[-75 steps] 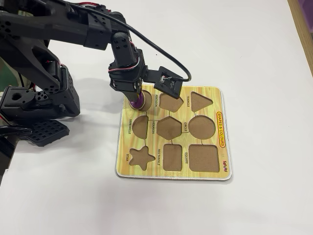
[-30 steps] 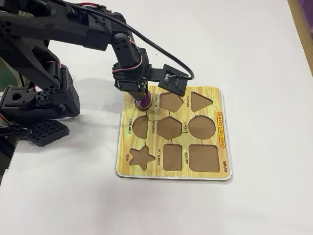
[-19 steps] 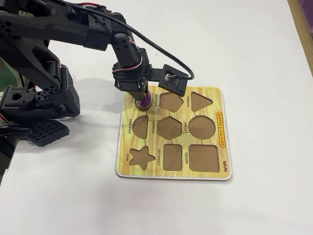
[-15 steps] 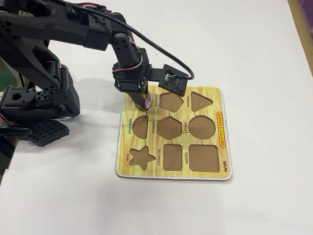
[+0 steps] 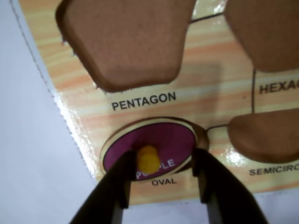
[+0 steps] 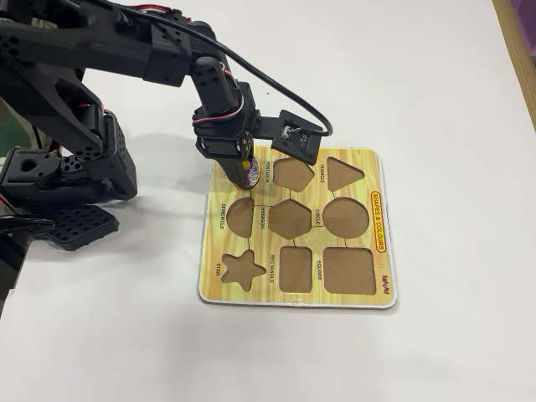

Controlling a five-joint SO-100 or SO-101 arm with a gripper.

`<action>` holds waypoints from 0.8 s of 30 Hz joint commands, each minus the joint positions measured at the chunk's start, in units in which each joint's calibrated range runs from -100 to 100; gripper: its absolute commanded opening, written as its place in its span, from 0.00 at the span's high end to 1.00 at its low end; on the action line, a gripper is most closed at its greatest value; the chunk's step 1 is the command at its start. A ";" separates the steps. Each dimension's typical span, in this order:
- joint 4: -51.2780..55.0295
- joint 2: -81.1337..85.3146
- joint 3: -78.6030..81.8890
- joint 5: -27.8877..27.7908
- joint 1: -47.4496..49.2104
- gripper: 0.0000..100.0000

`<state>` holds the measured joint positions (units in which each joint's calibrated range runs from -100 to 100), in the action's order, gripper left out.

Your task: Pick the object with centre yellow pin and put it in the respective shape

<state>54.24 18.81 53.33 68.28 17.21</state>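
Your tool (image 5: 161, 184) stands directly over the purple oval piece (image 5: 166, 140), with its two dark fingers (image 5: 114, 186) parted and coming up from the bottom of the wrist view. The yellow pin (image 5: 147, 157) sits in the gap between them, close against the left finger and well clear of the right one. You have hold of nothing: the jaws are open wider than the pin and no pad presses on it, though whether the left finger just touches the pin is hard to tell.

The piece lies over the oval recess of the puzzle board (image 5: 205, 100), just below the word PENTAGON and left of the semicircle recess (image 5: 268, 135). Its long axis runs roughly left to right in the wrist view, tilted a little up toward the right, and this matches the line of the recess. It is not seated; it sits off to the left, with part of the recess bare at its right.

In the fixed view the tool (image 6: 244, 172) partly hides the piece at the board's (image 6: 381, 251) top-left corner cutout.
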 commanded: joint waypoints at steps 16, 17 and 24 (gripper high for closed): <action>-0.65 25.45 15.92 0.08 -9.79 0.86; -0.65 27.29 17.54 0.08 -10.57 0.86; -0.65 42.19 26.89 0.08 -11.74 0.86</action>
<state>54.33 54.47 78.69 68.59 5.61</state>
